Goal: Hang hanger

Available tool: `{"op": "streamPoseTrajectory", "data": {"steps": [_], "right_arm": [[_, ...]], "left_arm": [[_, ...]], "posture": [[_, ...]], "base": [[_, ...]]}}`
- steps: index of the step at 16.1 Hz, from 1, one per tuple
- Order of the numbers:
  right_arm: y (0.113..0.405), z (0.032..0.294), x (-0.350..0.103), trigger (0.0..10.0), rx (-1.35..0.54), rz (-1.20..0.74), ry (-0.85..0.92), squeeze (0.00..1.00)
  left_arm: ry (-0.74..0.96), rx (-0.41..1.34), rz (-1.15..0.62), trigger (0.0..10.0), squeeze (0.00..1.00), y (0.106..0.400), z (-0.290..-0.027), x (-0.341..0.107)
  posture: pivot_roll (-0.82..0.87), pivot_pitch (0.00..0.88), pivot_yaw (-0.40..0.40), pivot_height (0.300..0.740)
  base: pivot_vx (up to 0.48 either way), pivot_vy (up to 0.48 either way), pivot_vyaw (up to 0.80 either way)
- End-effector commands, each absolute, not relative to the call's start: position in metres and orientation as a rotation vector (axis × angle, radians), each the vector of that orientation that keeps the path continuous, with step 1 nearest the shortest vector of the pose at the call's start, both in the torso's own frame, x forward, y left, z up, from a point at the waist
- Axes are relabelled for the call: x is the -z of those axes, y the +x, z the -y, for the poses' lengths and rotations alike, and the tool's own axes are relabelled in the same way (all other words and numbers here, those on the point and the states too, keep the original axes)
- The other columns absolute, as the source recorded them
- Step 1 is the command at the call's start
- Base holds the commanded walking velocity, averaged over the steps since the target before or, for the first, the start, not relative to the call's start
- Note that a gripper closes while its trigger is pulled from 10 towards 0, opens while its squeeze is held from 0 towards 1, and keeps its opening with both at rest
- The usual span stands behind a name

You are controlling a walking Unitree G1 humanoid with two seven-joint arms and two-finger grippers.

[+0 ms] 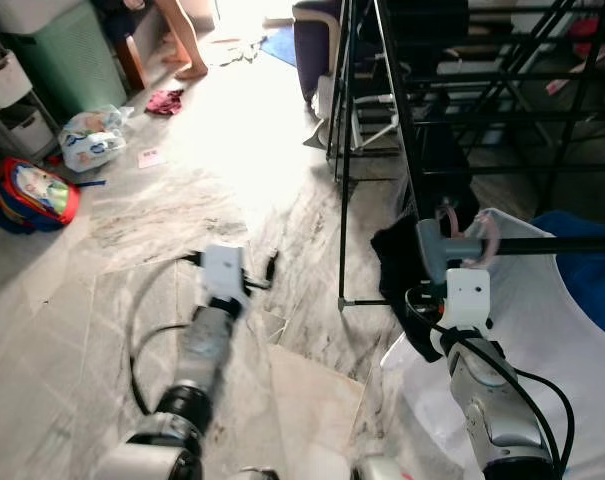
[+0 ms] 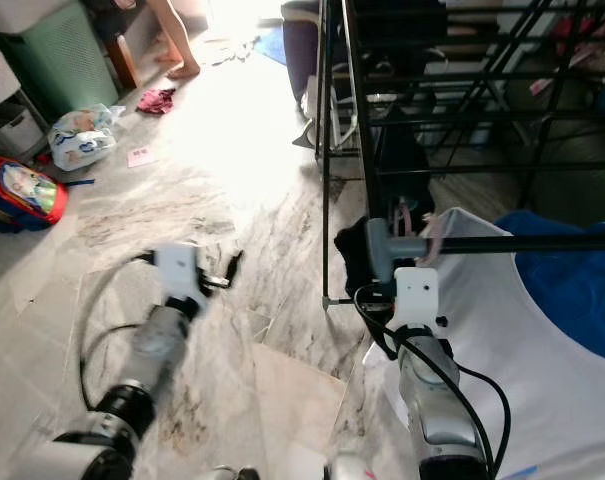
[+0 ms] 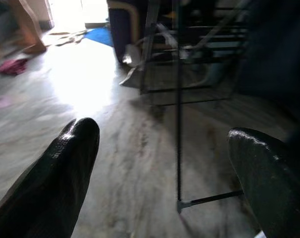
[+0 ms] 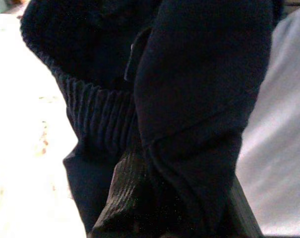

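Observation:
A pink hanger hook (image 1: 485,240) sits over the black rail (image 1: 567,243) of a drying rack, next to the rail's grey end joint (image 1: 437,248). A dark garment (image 1: 397,262) hangs below it. My right gripper (image 1: 446,268) is raised to that spot. In the right wrist view its fingers (image 4: 121,198) are shut on the dark ribbed garment (image 4: 189,89); the hanger's body is hidden. My left gripper (image 1: 265,270) reaches out low over the marble floor, left of the rack's leg (image 3: 178,148). Its fingers (image 3: 65,168) are open and hold nothing.
White cloth (image 1: 542,350) and blue cloth (image 1: 587,275) lie below the rack's rail at the right. More black rack bars (image 1: 402,110) stand behind. A person's legs (image 1: 187,40), a green basket (image 1: 67,50), a bag (image 1: 92,135) and a backpack (image 1: 32,190) are far left.

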State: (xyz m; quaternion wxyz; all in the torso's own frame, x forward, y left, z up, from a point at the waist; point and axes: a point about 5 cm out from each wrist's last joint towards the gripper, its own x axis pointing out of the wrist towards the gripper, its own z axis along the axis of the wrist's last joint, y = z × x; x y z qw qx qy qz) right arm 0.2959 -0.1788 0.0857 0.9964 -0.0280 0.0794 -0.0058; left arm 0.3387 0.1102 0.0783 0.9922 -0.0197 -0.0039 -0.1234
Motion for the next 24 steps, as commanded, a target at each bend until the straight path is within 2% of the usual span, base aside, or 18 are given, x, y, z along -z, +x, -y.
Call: {"op": "streamPoseTrajectory", "data": {"steps": [1, 8, 16, 24], "right_arm": [[0.297, 0.181, -0.094, 10.0, 0.035, -0.118, -0.041, 0.0], [0.296, 0.182, -0.112, 10.0, 0.042, -0.02, -0.049, 0.0], [0.282, 0.19, -0.104, 10.0, 0.101, -0.053, -0.033, 0.0], [0.304, 0.188, -0.116, 10.0, 0.073, -0.067, -0.041, 0.0]], "left_arm": [[-0.034, 0.248, -0.006, 10.0, 0.0, 0.337, -0.112, -0.076], [-0.034, 0.241, -0.003, 10.0, 0.0, 0.34, -0.108, -0.081], [-0.01, 0.29, 0.01, 10.0, 0.0, 0.334, -0.105, -0.079], [-0.051, 0.421, 0.014, 10.0, 0.0, 0.326, -0.093, -0.079]], "posture": [[-0.1, 0.179, 0.036, 0.74], [-0.1, 0.175, 0.032, 0.74], [-0.1, 0.181, 0.04, 0.74], [-0.09, 0.181, 0.051, 0.74]], "base": [[0.0, 0.0, 0.0], [0.0, 0.0, 0.0], [0.0, 0.0, 0.0], [0.0, 0.0, 0.0]]}}
